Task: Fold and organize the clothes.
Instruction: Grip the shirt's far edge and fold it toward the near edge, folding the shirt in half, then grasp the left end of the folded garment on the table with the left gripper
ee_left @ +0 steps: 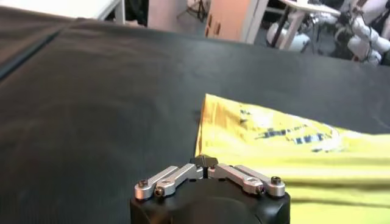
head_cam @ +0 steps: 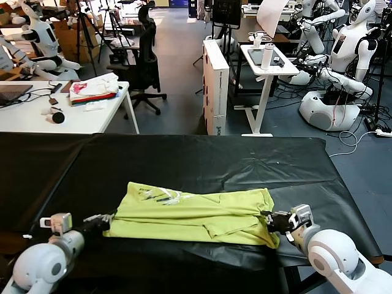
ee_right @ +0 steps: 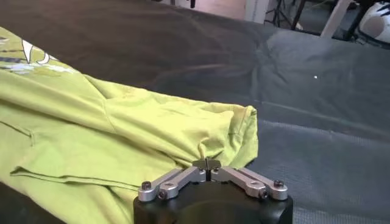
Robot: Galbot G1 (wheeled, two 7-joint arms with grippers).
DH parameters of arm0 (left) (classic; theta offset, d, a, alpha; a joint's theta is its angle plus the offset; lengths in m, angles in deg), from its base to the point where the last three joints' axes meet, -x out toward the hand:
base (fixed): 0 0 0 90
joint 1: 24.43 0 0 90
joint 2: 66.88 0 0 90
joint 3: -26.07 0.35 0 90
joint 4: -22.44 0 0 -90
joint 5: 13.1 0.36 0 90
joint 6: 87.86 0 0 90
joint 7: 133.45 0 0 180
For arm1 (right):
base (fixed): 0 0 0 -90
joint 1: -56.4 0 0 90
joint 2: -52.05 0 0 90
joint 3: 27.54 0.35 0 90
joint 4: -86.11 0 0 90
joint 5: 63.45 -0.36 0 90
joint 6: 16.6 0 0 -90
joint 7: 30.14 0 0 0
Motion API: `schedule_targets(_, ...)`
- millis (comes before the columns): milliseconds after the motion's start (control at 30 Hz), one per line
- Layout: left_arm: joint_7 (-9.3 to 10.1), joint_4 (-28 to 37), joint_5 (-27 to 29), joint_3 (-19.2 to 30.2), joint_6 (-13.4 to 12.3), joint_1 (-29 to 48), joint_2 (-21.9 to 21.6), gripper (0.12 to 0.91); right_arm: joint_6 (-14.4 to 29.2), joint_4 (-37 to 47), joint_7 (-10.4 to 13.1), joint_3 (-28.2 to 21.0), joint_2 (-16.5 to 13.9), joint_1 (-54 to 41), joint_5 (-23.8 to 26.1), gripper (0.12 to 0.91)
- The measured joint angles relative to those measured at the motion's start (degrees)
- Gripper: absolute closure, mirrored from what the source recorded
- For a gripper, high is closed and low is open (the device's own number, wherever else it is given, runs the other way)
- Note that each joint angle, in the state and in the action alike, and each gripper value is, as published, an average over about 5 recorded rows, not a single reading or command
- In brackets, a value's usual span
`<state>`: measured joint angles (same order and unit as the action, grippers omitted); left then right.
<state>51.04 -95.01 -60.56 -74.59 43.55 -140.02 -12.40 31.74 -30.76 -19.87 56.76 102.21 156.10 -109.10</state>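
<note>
Left claw (head_cam: pixel 105 219): low over the worktop (head_cam: pixel 202 162) at the T-shirt's (head_cam: pixel 196 214) left end, at about 7 o'clock in the head view. In its own wrist view the fingertips meet with no gap between them; whether cloth is pinched between them cannot be told, as the tips sit right at the shirt's edge.

Right claw (head_cam: pixel 272 222): at about 5 o'clock in the head view, against the shirt's right end. Its wrist view shows the tips drawn together at the bunched edge of the fabric, apparently nipping the cloth; I judge it to be holding the shirt's end, with a narrow gap at most.

T-shirt: lime-yellow, lying on the black worktop between the two claws, already folded into a long band. Its long axis runs from 9 o'clock to 3 o'clock across the head view. The white print sits toward the left end, on the far side.

Governing relation: each claw stands at one end of the long axis, the shirt lying inboard of both. Neither arm is clearly nearer; any next fold likely brings one end toward the other
</note>
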Motion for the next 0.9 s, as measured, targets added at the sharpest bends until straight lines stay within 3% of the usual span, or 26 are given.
schedule_targets(67, 0.51, -1.0, 0.2, -0.8, 0.5, -0.7, 0.3, 0.782, 0.6, 1.5, -0.1, -0.4, 1.3, -0.8, 0.4, 0.481)
schedule_targets(133, 0.93, -2.3, 0.1, -2.0, 0.8, -1.7, 0.8, 0.656, 1.1, 2.8, -0.1, -0.7, 2.3, -1.6, 0.5, 0.348)
schedule_targets(267, 1.11, -4.8, 0.1, -4.7, 0.8, -3.7, 1.5, 0.41, 1.8, 4.7, -0.1, -0.7, 3.6, -3.0, 0.5, 0.162)
schedule_targets(367, 1.22, -5.6, 0.0, -6.5, 0.8, -4.3, 1.6, 0.233, 2.4, 6.0, -0.1, -0.6, 4.3, -3.7, 0.5, 0.124)
schedule_targets(433, 1.53, -5.6, -0.3, -7.1, 0.8, -4.0, 1.8, 0.16, 2.7, 6.7, -0.1, -0.6, 4.8, -4.0, 0.6, 0.12)
schedule_targets(533, 1.94, -4.7, -0.5, -6.6, 0.1, -2.2, 2.3, 0.128, 3.0, 7.6, 0.0, -0.7, 5.5, -4.4, 1.1, 0.118)
schedule_targets(900, 1.98, 5.1, 0.8, 0.9, -3.0, 11.7, 4.8, 0.123, 3.2, 8.9, 0.0, -1.2, 7.3, -4.5, 2.1, 0.118)
